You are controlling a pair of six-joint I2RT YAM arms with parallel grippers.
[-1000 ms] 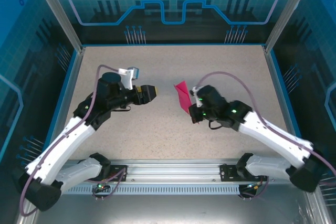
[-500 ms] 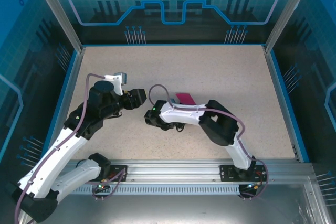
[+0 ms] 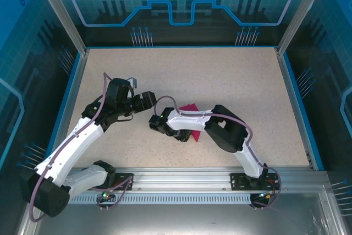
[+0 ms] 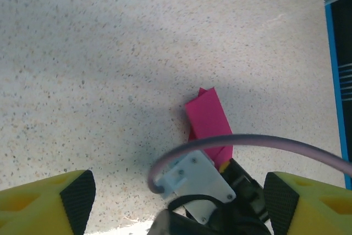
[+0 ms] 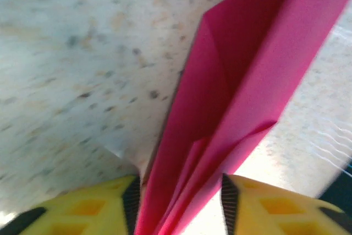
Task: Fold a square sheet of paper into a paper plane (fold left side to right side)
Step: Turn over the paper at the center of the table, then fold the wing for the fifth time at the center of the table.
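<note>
The sheet is no longer a flat square. It lies as a narrow folded pink plane (image 3: 190,107) near the middle of the surface (image 3: 220,75), a little toward 6 o'clock, partly under the right arm, which reaches across it toward 9 o'clock.

In the right wrist view the paper runs from 6 o'clock up toward 1 o'clock, layered with a crease along its length. Its near end sits in the gap of the right pincer (image 5: 177,191). The two yellow fingers stand apart with the paper between them. Whether they pinch it or only flank it I cannot tell.

The left pincer (image 4: 176,191) is spread wide and holds nothing. It hovers at about 9 o'clock of the plane and looks down on it.

My reading is that this is a late step: the left-to-right fold is made and the shape is being finished or let go. The next move calls for care with thin, springy paper.
- If the right pincer is to leave, it should rise straight off so it does not drag the plane or pull the layers open.
- If the crease needs setting, the left pincer is free to come in from 9 o'clock and press along it.
</note>
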